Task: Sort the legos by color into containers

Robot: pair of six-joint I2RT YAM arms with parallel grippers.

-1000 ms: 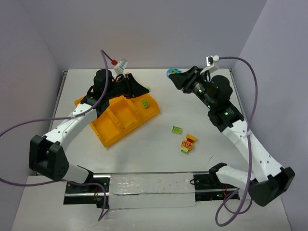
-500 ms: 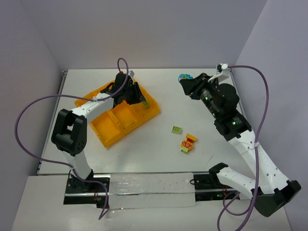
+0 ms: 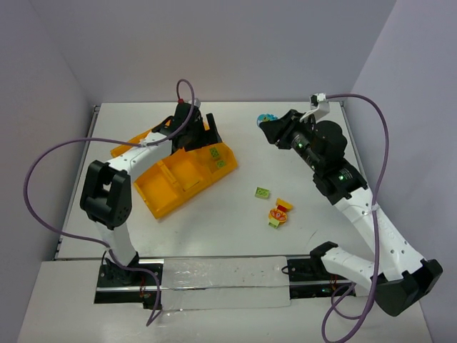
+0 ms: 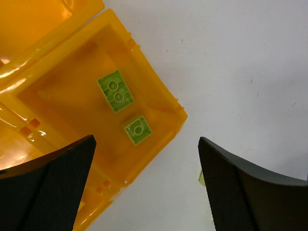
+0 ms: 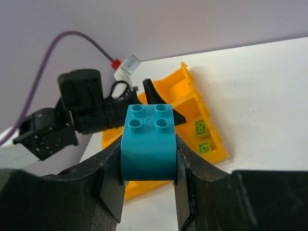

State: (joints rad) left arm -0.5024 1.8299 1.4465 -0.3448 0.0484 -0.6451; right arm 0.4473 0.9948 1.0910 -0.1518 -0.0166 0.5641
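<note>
Opening since the earlier view, the left gripper (image 4: 147,144) is now hanging empty, jaws wide, over the corner compartment of the orange-yellow plastic tray (image 3: 153,198), where a newly dropped small light green brick (image 4: 138,129) is lying just beside the larger light green brick (image 4: 115,90). The right gripper (image 5: 147,174) is clamping a teal-blue rounded brick (image 5: 148,137), lifted off the white table (image 3: 214,236) and well apart from the tray. To place it well, that arm should probably be heading for a compartment without green, lowering before letting go, while the left arm is clearing away from the loose light green brick (image 3: 263,191) and the yellow-and-red clump (image 3: 278,213).
</note>
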